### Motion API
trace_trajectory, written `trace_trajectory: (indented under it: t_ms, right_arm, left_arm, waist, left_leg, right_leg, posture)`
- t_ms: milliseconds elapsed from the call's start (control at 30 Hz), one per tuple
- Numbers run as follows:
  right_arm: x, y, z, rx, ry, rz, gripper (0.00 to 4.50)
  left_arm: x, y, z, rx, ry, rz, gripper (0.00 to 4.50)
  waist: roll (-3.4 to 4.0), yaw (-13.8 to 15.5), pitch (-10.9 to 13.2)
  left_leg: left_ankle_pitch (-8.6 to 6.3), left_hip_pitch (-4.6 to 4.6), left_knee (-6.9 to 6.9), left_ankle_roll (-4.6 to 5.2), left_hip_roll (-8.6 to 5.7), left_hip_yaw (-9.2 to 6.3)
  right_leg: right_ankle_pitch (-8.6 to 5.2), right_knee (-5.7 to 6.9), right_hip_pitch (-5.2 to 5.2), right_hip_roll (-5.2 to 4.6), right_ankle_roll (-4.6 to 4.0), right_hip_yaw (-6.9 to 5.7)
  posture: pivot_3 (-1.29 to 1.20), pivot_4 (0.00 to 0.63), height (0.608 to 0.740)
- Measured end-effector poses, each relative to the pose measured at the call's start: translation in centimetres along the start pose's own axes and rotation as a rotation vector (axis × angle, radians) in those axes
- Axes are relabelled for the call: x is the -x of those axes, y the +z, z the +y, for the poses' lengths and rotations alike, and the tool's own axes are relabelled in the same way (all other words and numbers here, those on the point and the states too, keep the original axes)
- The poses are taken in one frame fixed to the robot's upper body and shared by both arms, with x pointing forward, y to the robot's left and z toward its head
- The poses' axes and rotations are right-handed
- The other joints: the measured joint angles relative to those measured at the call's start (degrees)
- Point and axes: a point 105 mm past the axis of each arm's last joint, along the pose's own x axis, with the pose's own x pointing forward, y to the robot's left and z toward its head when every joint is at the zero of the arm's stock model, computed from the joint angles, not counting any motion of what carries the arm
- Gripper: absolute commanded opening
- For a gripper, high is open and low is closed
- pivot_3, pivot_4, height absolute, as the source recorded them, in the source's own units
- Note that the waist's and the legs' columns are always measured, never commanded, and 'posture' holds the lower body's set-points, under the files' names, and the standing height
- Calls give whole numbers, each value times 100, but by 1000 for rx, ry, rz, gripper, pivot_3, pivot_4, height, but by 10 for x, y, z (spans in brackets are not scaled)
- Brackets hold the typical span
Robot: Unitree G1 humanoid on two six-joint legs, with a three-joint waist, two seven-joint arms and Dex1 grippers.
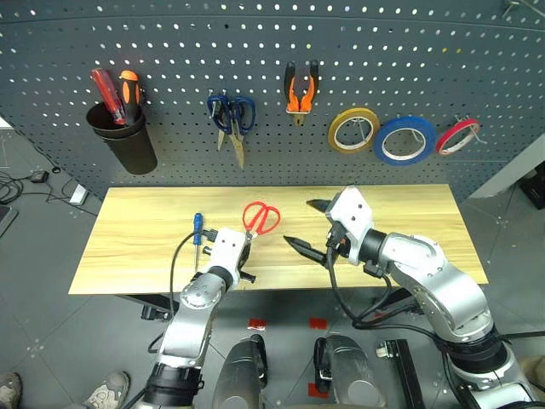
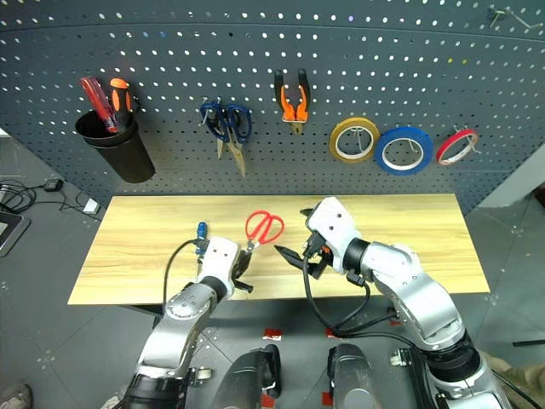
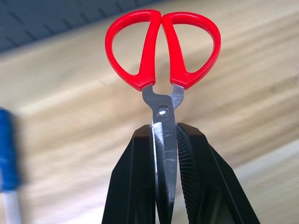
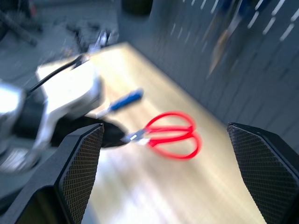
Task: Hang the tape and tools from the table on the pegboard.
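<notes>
Left end effector (image 3: 164, 154) clamped on the blades of the red-handled scissors (image 1: 261, 218), handles pointing toward the pegboard (image 1: 272, 51), low over the counter (image 1: 128, 247). Right end effector (image 1: 317, 228) spread wide and empty, just right of the scissors. Blue-handled screwdriver (image 1: 197, 228) lying just left of the scissors; blue tape (image 1: 404, 141) and pliers (image 1: 301, 89) already hanging. Risk: smooth blades slipping or pivoting between the pads during the lift. Pinch point clear from the left wrist; head views give hook positions instead.
</notes>
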Motion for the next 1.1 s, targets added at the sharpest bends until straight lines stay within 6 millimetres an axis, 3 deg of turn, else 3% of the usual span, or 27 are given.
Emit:
trace_trajectory:
  t_ms: [233, 267, 367, 500, 700, 800, 900, 1100]
  right_arm:
    - [-5, -21, -4, -61, -21, 107, 4500]
    - [-5, -20, -4, -60, -24, 106, 4500]
    - [-6, -20, -5, -57, -36, 105, 4500]
    - [-7, -20, -5, -61, -38, 104, 4500]
    - [-7, -21, -5, -66, -39, 111, 4500]
    - [-7, -22, -5, -71, -39, 117, 4500]
    - [-6, -22, -5, -73, -40, 119, 4500]
    - [-8, -18, -5, -65, -38, 109, 4500]
  left_arm:
    - [-10, -19, 1, 34, -9, 120, 375]
    - [-11, -23, 1, 40, -7, 137, 1085]
    - [-11, -35, 1, 58, 1, 196, 1896]
    - [-11, -37, 2, 63, 12, 204, 3041]
    - [-6, -27, 6, 51, 18, 180, 3041]
    - [-1, -16, 16, 61, 3, 151, 3601]
    - [-1, -17, 22, 57, -41, 198, 4399]
    - [-14, -16, 18, 20, -176, 303, 4470]
  waist:
    - [0, -12, 0]
    - [0, -13, 0]
    - [0, -13, 0]
    - [0, -13, 0]
    - [0, -14, 0]
    - [0, -14, 0]
    - [0, -9, 0]
    - [0, -1, 0]
  left_leg:
    - [0, -1, 1, 0, 0, 1]
    - [0, -1, 1, 0, 0, 1]
    - [0, -1, 2, 0, 0, 1]
    - [0, 0, 4, 0, 0, 1]
    - [0, 0, 4, -1, 2, 1]
    - [0, 0, 4, -1, 2, 1]
    - [0, 0, 5, -1, 0, 0]
    - [0, -1, 14, -1, 0, 0]
  right_leg:
    - [1, 0, 0, 1, -1, 1]
    - [1, 0, 0, 0, -1, 2]
    - [1, 0, 0, 1, -1, 1]
    - [1, 1, 1, 0, -1, 2]
    - [1, 2, 0, 0, -2, 2]
    - [1, 2, 0, 0, -2, 2]
    - [1, 3, 1, 0, -1, 2]
    - [1, 4, 2, 1, -1, 3]
  posture:
    - [-299, 217, 740]
    - [-302, 220, 740]
    - [-303, 221, 740]
    - [-302, 223, 740]
    - [-302, 223, 740]
    - [-292, 225, 740]
    - [-284, 227, 740]
    - [-282, 228, 740]
